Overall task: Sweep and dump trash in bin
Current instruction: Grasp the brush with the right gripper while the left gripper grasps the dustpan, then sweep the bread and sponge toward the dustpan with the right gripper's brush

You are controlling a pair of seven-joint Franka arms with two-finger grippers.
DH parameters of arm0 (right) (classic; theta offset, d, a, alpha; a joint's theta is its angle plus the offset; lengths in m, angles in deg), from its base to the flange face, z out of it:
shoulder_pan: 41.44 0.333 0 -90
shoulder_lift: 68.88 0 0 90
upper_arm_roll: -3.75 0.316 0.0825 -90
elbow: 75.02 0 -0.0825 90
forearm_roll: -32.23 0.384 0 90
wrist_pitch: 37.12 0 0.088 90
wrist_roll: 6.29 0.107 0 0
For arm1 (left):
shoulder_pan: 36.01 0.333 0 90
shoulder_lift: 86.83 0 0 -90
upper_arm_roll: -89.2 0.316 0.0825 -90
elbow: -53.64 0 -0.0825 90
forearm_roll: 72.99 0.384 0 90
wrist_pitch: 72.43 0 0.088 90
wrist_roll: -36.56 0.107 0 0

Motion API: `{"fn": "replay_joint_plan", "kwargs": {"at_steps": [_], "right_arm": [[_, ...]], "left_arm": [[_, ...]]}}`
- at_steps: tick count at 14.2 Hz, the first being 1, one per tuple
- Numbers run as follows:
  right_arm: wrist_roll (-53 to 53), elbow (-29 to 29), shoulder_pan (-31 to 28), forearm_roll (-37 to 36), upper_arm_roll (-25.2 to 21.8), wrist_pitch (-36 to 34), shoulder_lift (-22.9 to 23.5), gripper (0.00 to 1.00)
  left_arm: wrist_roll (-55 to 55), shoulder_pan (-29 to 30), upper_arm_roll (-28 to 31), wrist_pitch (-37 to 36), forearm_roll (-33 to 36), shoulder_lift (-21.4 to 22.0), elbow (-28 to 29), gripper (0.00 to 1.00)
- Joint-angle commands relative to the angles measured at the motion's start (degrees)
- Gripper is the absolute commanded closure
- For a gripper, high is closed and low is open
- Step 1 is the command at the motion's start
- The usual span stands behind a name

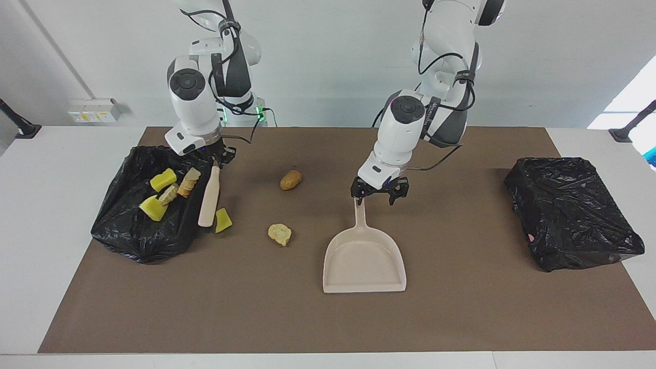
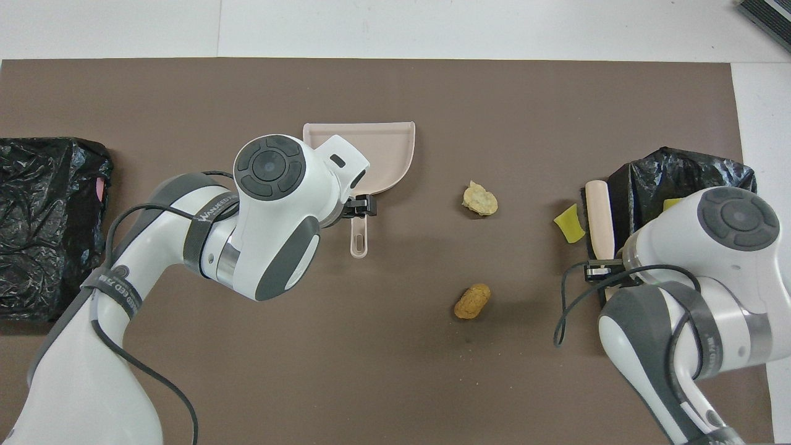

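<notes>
On left arm (image 2: 204,216), "WANEED" lettering; left end effector (image 1: 378,195) spread over dustpan (image 1: 364,259), right end effector (image 1: 216,163) grasping brush (image 1: 209,197).

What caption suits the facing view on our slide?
Right gripper holds brush beside bin; open left gripper over dustpan handle.

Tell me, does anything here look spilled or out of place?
Yes. Three scraps lie loose on the mat rather than in the bin: a yellow chunk beside the bin, a pale lump and a brown lump between the bin and the dustpan. The pan is empty.
</notes>
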Motion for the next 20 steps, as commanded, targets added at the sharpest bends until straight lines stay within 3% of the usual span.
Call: {"fn": "replay_joint_plan", "kwargs": {"at_steps": [1,4,7,9,11,12,13,17,20], "right_arm": [[-1.4,2.5,-1.1,-1.6,0.9,4.8,1.1,1.00],[-1.5,2.5,-0.2,-1.6,1.1,9.4,4.6,1.00],[-3.0,2.1,3.2,-0.3,1.4,9.2,5.1,1.00],[-6.0,1.7,6.2,4.6,1.4,9.3,5.2,1.00],[-6.8,0.3,9.3,9.9,1.4,9.5,5.7,1.00],[-6.7,-1.1,10.0,11.4,1.4,9.0,6.2,1.00],[-6.2,-3.1,11.0,12.4,1.4,8.2,7.1,1.00],[-6.2,-7.6,10.2,12.9,1.2,2.7,6.9,1.00],[-6.7,-8.7,9.7,11.7,0.7,2.2,6.4,1.00]], "left_arm": [[-1.9,-2.8,0.9,3.6,-0.1,-0.6,2.0,0.00],[-2.1,-3.7,0.9,5.6,-0.1,-1.9,2.5,0.00],[-2.1,-4.4,1.0,6.0,0.3,-3.2,2.4,0.00],[-2.0,-4.4,1.0,5.5,0.6,-3.2,2.2,0.04],[-1.7,-4.4,0.9,5.1,0.6,-3.2,2.2,0.53],[-1.7,-4.5,0.9,4.6,0.7,-3.2,2.3,0.87],[-1.6,-4.6,0.9,4.3,0.7,-3.2,2.4,1.00],[0.1,-4.6,0.9,3.1,0.7,-3.1,2.4,1.00],[7.8,-3.5,1.3,1.6,0.8,-2.3,2.4,1.00]]}}
